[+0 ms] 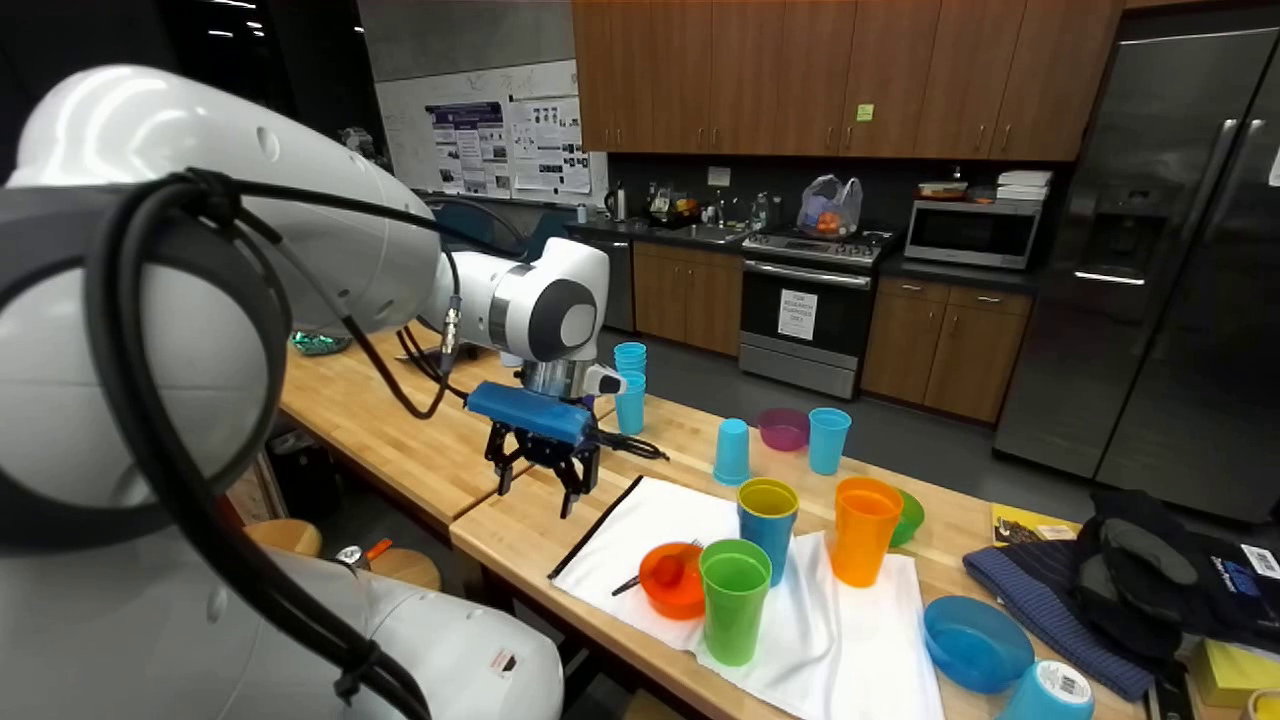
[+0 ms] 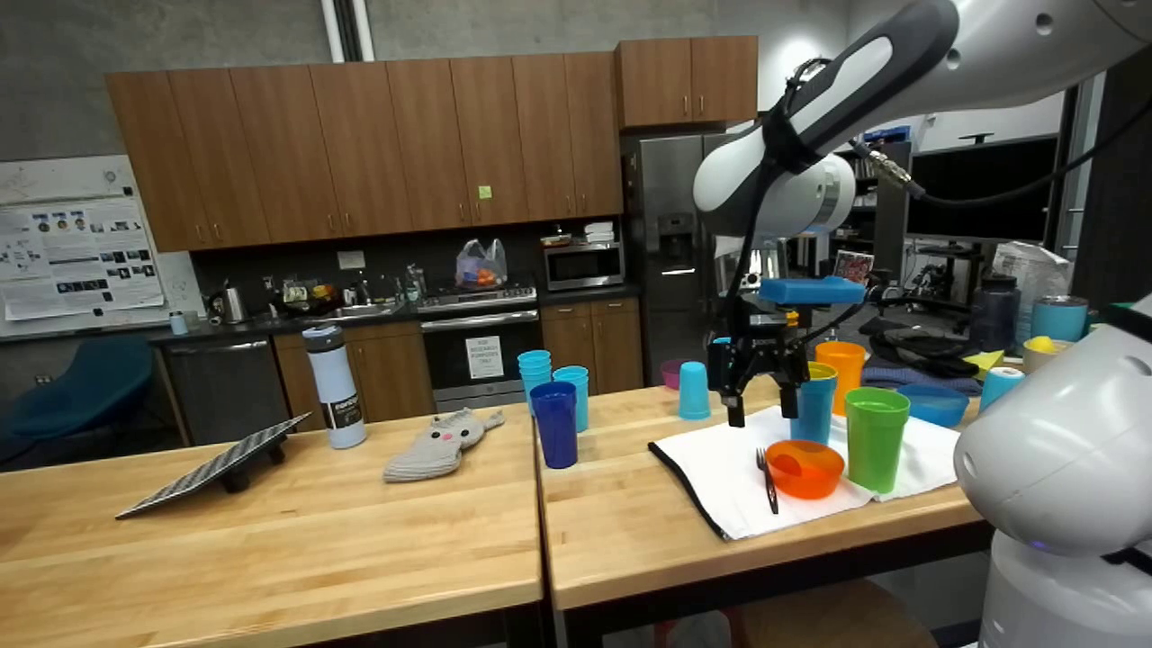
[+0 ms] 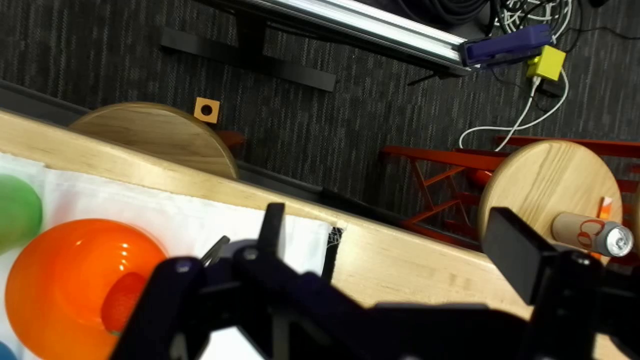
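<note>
The end effector (image 1: 535,498) points down above the table (image 2: 621,531), empty, jaws spread wide, beneath the sloping forearm (image 2: 855,85).

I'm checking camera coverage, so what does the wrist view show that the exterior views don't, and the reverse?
Only the wrist view: the purple part at the end of the metal rail, and the small yellow box near it.

Only the exterior views: the tall orange cup, the stove and the refrigerator, all three in both exterior views.

Shared: the orange bowl on the white cloth, the green cup, partly cut off in the wrist view, and the open gripper.
</note>
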`<action>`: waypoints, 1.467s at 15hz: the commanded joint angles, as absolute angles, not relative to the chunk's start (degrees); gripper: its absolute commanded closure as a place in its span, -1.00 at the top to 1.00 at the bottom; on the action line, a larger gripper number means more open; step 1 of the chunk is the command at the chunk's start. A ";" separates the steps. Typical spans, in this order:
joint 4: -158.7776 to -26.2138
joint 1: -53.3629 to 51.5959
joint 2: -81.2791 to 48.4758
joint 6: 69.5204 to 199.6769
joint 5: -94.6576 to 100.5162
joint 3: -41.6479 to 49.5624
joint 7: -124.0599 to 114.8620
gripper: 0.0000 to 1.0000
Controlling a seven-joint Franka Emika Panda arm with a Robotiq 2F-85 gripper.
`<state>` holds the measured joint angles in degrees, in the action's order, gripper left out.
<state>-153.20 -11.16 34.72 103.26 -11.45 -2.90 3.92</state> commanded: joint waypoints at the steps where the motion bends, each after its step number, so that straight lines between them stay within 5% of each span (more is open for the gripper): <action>1: -153.07 -10.36 34.74 103.01 -11.77 -3.60 4.28 1.00; 15: -153.07 -10.36 34.74 103.01 -11.77 -3.60 4.28 1.00; 19: -151.63 -5.96 35.66 88.69 4.33 -1.04 10.99 1.00; 22: -143.95 -5.35 29.21 91.17 14.08 0.31 17.94 1.00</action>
